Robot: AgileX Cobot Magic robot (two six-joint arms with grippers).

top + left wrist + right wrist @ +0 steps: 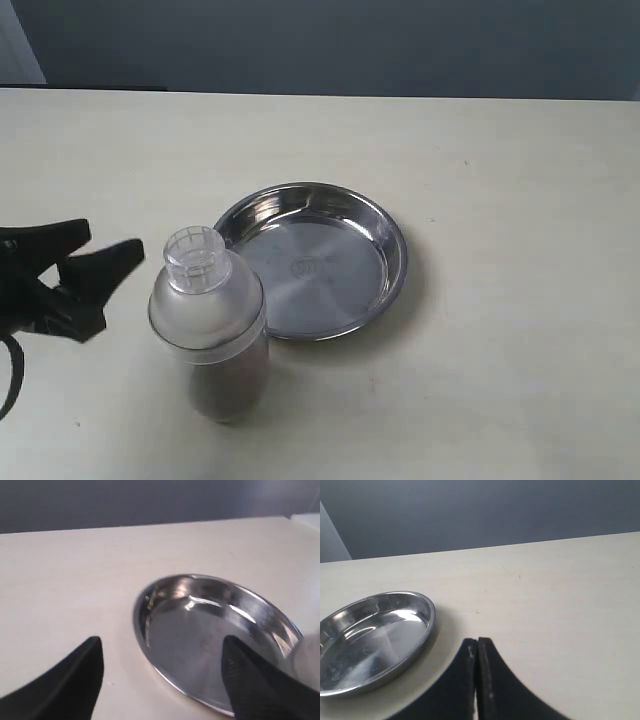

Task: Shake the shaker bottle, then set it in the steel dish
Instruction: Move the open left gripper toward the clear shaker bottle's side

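Observation:
The shaker bottle [208,322] stands upright on the cream table, clear with a frosted dome, a small round cap and brownish contents, just left of and in front of the steel dish [312,260]. My left gripper [103,246] is open a short way to the bottle's left, with nothing between its black fingers [75,680]. In the left wrist view the steel dish [215,635] lies ahead, and a blurred frosted edge of the shaker bottle [309,660] shows beside one finger. My right gripper [477,641] is shut and empty, away from the steel dish [372,637]; it is out of the exterior view.
The cream table [500,180] stretches back to a dark grey wall [330,45]. Bare table surface lies right of the dish and behind it.

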